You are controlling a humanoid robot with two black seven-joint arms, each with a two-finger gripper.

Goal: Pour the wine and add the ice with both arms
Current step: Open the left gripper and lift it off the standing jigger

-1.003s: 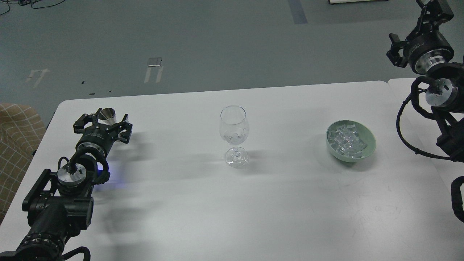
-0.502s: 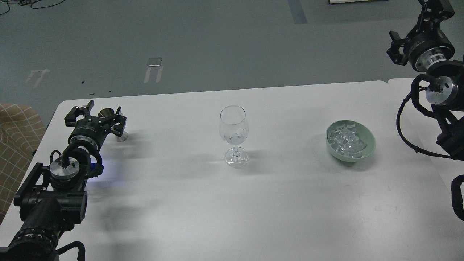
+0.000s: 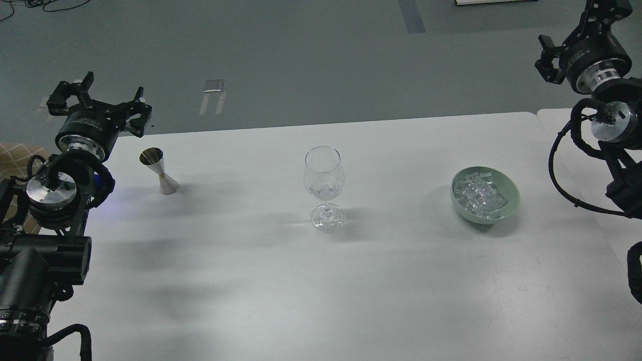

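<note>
A clear stemmed glass (image 3: 324,186) stands upright mid-table with an ice cube and a little clear liquid in its bowl. A pale green bowl (image 3: 511,190) full of clear ice cubes (image 3: 479,196) sits to its right. A small metal jigger (image 3: 160,170) stands upright at the table's left. My left gripper (image 3: 98,98) is open and empty, raised above and left of the jigger, apart from it. My right gripper (image 3: 577,30) is raised at the top right corner, far from the bowl, and partly cut off by the frame edge.
The white table (image 3: 321,281) has a rounded far edge, with grey floor beyond. A second table edge (image 3: 551,118) adjoins at the right. A checked fabric seat (image 3: 15,150) shows at the far left behind my left arm.
My left gripper let go of the jigger, left it standing on the table, and rose up and to the left. My right arm lifted slightly.
</note>
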